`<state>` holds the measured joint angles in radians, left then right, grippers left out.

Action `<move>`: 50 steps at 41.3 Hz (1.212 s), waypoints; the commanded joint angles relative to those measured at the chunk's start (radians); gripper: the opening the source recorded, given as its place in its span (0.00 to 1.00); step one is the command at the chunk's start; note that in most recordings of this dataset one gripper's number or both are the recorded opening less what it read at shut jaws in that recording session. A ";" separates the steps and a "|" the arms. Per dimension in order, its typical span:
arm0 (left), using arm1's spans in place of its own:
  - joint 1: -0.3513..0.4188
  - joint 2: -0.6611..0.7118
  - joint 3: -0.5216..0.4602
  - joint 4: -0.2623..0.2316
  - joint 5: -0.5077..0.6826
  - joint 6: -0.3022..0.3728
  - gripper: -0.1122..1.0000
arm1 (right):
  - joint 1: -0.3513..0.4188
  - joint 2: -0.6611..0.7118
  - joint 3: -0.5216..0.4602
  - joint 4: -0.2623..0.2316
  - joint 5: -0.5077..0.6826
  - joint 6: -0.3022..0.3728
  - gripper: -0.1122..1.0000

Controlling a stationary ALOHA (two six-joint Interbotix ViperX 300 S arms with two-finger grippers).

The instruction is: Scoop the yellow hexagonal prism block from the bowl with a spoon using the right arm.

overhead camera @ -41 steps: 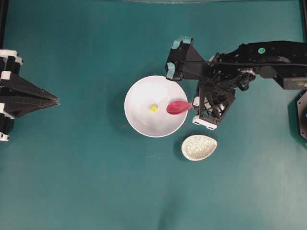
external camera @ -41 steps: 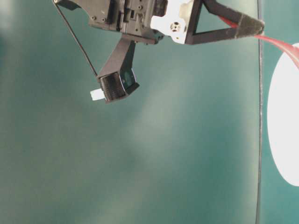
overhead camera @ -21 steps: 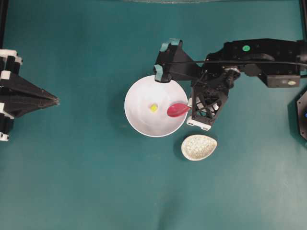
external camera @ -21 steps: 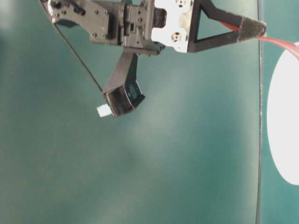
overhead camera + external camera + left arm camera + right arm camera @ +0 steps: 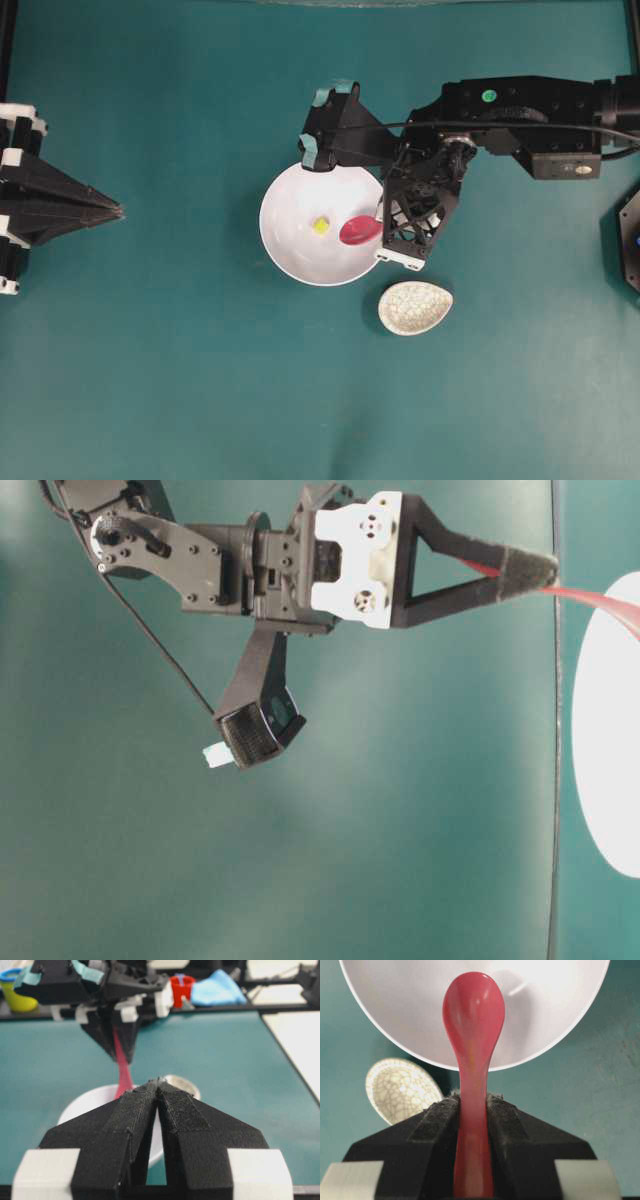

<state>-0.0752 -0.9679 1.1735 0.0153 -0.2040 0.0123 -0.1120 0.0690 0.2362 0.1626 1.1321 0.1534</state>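
The right hand (image 5: 472,1110) clamps the spoon (image 5: 358,230) by its handle, scoop inside the bowl (image 5: 290,250) beside the yellow block (image 5: 320,226) lying mid-bowl. Next: slide under it.

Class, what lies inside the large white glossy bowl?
Inside the large white glossy bowl lies a tiny yellow block. The pink-red glossy spoon's scoop hangs over the bowl's right side and covers the floor beneath it. Whether it touches is unclear.
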 commanded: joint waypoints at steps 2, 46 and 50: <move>-0.002 0.008 -0.021 0.003 -0.005 0.000 0.16 | -0.002 -0.011 -0.029 0.003 0.005 0.000 0.29; -0.002 0.006 -0.021 0.003 -0.005 0.002 0.16 | -0.003 0.043 -0.031 0.005 -0.020 -0.003 0.29; -0.002 0.006 -0.021 0.003 -0.005 0.002 0.16 | -0.005 0.046 -0.031 0.005 -0.028 -0.003 0.30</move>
<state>-0.0752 -0.9695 1.1735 0.0169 -0.2040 0.0123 -0.1120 0.1304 0.2301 0.1626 1.1137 0.1519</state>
